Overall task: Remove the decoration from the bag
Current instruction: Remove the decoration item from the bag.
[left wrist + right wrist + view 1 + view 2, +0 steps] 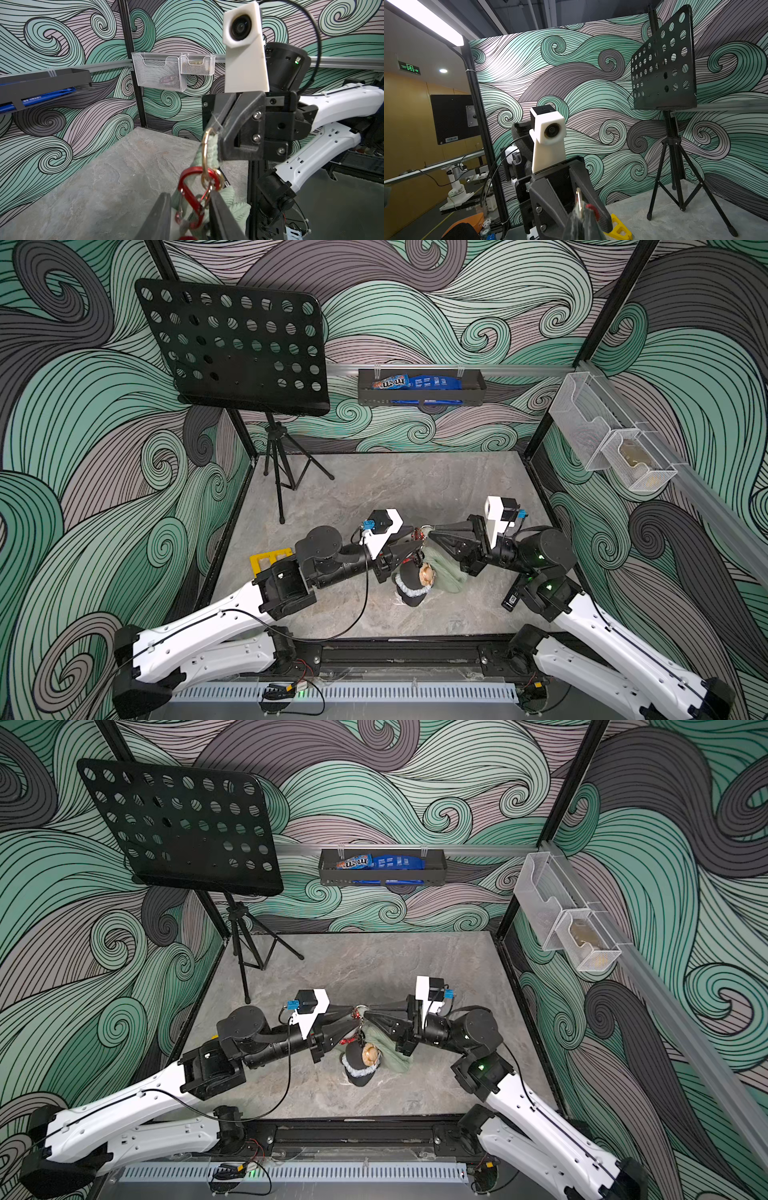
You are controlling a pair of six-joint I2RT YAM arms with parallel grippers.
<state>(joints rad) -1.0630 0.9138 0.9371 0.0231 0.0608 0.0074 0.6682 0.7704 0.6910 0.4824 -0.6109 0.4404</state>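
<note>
Left wrist view: right gripper (215,125) clamps the gold metal ring (204,158); left gripper (190,195) straddles the red carabiner (188,172), grip indeterminate. Both top views add the black-hatted doll (411,591) (358,1069).

You will find the bag (234,209) to be soft sage-green cloth, ribbed and matt. The ring (204,153) on it is polished gold-coloured metal. The carabiner (188,187) hooked through that ring is glossy red metal. The right gripper (215,125) is matt black plastic with fine layer lines, and its camera mount (245,62) is matt white plastic. The table (93,176) has a grey stone-look finish, matt and faintly veined. At far left, the music stand (232,348) is black perforated sheet metal with a low sheen. On the right wall, the baskets (160,72) are white wire mesh. The far tray (471,389) is matt black metal, and the packets (432,382) in it are glossy.
</note>
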